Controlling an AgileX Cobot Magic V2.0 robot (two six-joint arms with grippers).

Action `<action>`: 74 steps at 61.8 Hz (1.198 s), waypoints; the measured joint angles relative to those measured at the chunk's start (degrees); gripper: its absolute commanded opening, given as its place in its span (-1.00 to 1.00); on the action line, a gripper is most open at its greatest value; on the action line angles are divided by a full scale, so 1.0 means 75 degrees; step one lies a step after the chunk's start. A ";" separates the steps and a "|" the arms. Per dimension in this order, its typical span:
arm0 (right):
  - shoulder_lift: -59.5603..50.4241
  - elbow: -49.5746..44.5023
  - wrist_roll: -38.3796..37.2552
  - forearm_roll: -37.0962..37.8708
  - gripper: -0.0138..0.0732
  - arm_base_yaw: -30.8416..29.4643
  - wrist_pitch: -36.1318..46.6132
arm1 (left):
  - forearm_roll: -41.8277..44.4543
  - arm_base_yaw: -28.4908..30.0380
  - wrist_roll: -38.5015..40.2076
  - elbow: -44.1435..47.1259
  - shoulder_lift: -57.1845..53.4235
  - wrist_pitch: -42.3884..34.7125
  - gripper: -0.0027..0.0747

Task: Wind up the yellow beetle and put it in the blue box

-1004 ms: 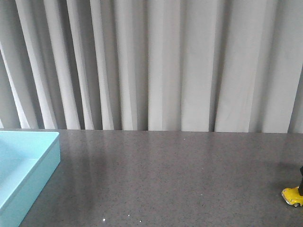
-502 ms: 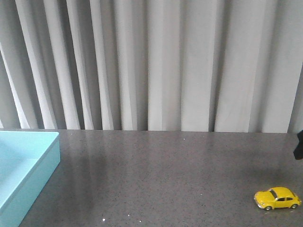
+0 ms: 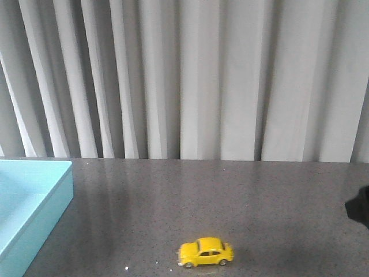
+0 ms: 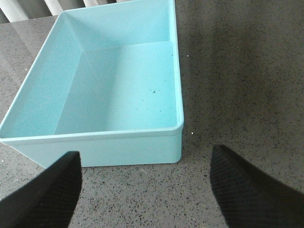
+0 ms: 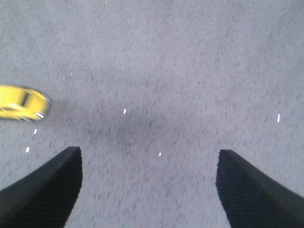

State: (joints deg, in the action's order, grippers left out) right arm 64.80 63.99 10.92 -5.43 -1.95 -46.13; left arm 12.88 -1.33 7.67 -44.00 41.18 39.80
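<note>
Yellow beetle (image 3: 206, 253) near table's (image 3: 230, 196) front edge

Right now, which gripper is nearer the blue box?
Left. The left gripper hovers open just in front of the blue box, with nothing between its fingers. The right gripper is open over bare table near the yellow beetle, well right of the box.

Glossy yellow beetle (image 3: 206, 253) — matte blue box (image 4: 109, 142) — speckled tabletop (image 3: 230, 202).
</note>
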 measured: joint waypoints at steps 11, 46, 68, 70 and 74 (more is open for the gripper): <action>-0.1697 -0.1733 -0.0215 0.0156 0.61 0.0024 0.0164 | 0.0000 0.0000 0.0000 0.0000 0.0000 0.0000 0.50; -0.3721 -0.3182 -0.0350 0.0261 0.61 0.0024 -0.0084 | 0.0000 0.0000 0.0000 0.0000 0.0000 0.0000 0.50; -0.3721 -0.3182 -0.0350 0.0261 0.61 0.0024 -0.0084 | -0.0498 0.0000 -0.0043 0.0000 0.0000 -0.0056 0.50; -0.3721 -0.3182 -0.0350 0.0261 0.61 0.0024 -0.0084 | -0.0570 0.0000 -0.0137 -0.0008 0.0000 -0.0083 0.50; -0.3721 -0.3182 -0.0354 0.0261 0.61 0.0024 -0.0084 | -0.0691 0.0000 -0.0383 -0.0051 0.0046 -0.0187 0.50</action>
State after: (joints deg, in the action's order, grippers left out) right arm 36.89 40.13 8.27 -3.47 -1.77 -46.76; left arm 7.70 -1.33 4.80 -44.39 41.52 38.40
